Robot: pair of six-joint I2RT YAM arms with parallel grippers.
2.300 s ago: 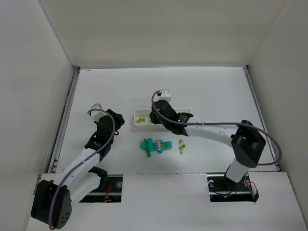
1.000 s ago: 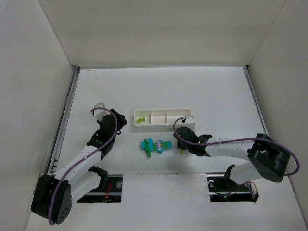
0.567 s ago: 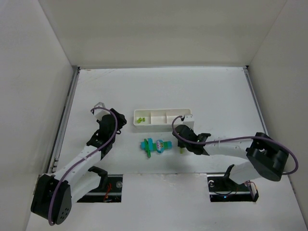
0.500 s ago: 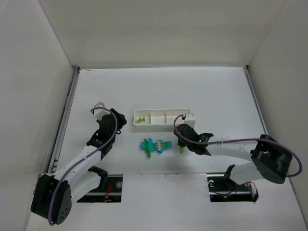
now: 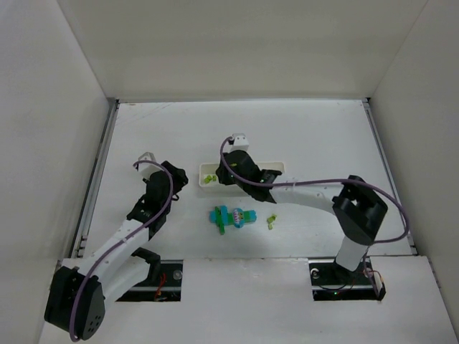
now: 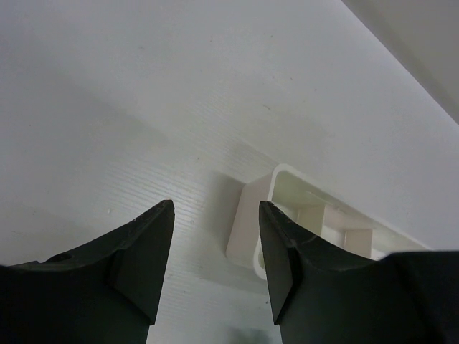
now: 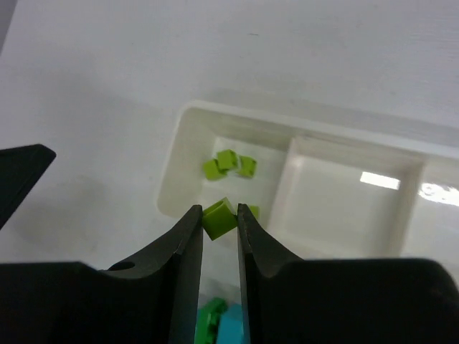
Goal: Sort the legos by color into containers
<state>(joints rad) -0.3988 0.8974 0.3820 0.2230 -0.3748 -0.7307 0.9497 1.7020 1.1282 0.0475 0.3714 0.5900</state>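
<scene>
Right pincer [image 7: 219, 212] is clamping 1 yellow-green cube [image 7: 217, 219], hovering over the left compartment of the tray [image 7: 171, 183], where more cubes [image 7: 229, 163] are lying. Left pincer [image 6: 215, 215] is half open above the counter [image 6: 107, 107], just left of the tray. The green-blue cluster [image 5: 233, 216] is sitting on the counter, nearer than the tray.
</scene>
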